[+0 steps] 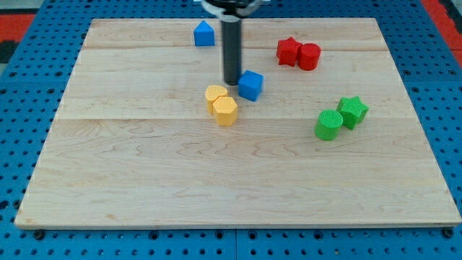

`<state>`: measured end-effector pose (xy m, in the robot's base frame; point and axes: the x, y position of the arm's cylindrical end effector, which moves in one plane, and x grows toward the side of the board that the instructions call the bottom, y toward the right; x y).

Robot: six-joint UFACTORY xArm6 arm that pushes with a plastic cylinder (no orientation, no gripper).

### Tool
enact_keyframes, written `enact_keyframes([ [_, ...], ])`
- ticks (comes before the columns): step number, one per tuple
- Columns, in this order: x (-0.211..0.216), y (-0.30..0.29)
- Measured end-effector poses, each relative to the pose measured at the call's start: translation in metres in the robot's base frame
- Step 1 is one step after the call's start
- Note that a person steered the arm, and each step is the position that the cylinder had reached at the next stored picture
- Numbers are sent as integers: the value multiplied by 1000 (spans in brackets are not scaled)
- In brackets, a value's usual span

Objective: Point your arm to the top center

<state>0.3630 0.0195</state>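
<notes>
My dark rod comes down from the view's top centre, and my tip [232,81] rests on the wooden board [144,180]. The tip stands just left of a blue cube [250,85] and just above two yellow blocks, a hexagonal one [215,95] and a rounded one [225,110] touching it. A blue house-shaped block [204,34] lies up and to the left of the tip, near the board's top edge.
Two red blocks, a star-like one [289,50] and a cylinder [309,56], lie at the top right. A green cylinder [329,124] and a green star [353,111] lie at the right. Blue pegboard [29,87] surrounds the board.
</notes>
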Motion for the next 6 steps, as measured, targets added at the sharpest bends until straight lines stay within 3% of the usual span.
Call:
enact_keyframes([
  [1, 0, 14],
  [3, -107, -21],
  [4, -156, -1],
  [5, -154, -61],
  [6, -127, -82],
])
